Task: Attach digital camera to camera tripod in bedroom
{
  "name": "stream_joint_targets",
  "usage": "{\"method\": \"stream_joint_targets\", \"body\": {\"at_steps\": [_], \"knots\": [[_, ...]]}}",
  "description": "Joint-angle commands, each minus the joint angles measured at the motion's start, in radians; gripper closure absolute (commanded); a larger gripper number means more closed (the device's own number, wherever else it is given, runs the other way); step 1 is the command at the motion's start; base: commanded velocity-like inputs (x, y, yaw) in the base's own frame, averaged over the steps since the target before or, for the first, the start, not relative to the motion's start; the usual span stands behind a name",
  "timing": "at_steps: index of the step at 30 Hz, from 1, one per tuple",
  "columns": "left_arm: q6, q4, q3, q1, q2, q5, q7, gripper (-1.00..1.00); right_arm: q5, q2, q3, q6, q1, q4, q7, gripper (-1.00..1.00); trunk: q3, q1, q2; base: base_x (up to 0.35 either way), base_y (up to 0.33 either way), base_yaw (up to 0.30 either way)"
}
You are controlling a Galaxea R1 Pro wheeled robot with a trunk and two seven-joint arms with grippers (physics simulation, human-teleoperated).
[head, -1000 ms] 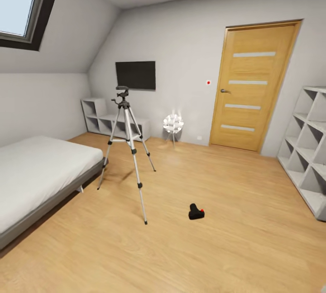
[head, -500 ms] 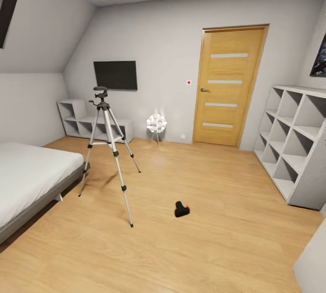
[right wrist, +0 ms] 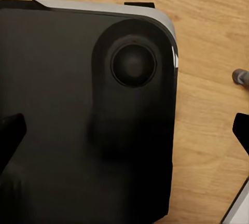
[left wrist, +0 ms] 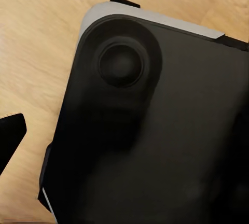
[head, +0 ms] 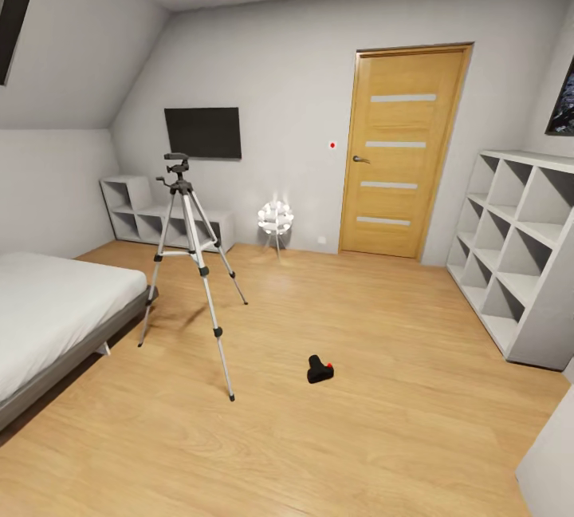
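Two task items showing in head view: tripod (head: 191, 262) standing left of centre beside the bed (head: 56, 317), camera (head: 320, 370) lying on the floor (head: 383, 421) lower centre, apart from it. Gripper states: cannot tell, wrist views showing dark robot base (left wrist: 155, 130).

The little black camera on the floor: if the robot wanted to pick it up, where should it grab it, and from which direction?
Probably from above, fingers closing across the chunky body of the digital camera. It lies low on the bare wood floor, so nothing can get beneath it, and the space around it looks open. At this distance its lens direction is hard to tell, so I'd avoid the narrower protruding end. The camera tripod stands apart from it.
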Motion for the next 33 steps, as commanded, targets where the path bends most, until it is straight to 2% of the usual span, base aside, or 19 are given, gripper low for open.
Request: {"method": "stream_joint_targets", "body": {"at_steps": [1,7,22,23,33], "knots": [[-0.002,0.000,0.005,0.000,-0.001,0.007,0.001,-1.00,0.001,0.000,0.000,-0.003,-0.001,0.001,0.000,-1.00,-0.001,0.000,0.000,0.000,0.000,0.000],[-0.002,0.001,0.005,0.000,-0.001,0.025,0.001,-1.00,0.001,-0.001,0.000,-0.003,-0.001,0.001,-0.001,-1.00,-0.001,0.000,0.000,0.000,0.000,0.000],[-0.003,0.002,0.004,0.000,-0.003,0.027,0.001,-1.00,0.001,-0.001,0.000,-0.001,-0.001,0.001,-0.001,-1.00,-0.001,0.000,0.000,0.000,0.000,0.000],[-0.004,0.002,-0.008,0.000,-0.004,0.017,0.001,-1.00,0.001,0.000,0.000,-0.005,-0.001,0.001,-0.001,-1.00,-0.001,0.000,0.000,0.282,0.000,0.000],[-0.004,0.003,-0.011,0.000,-0.004,0.014,0.001,-1.00,0.004,-0.001,0.002,-0.006,-0.001,0.001,-0.001,-1.00,-0.001,0.000,0.000,0.310,0.000,0.000]]}}
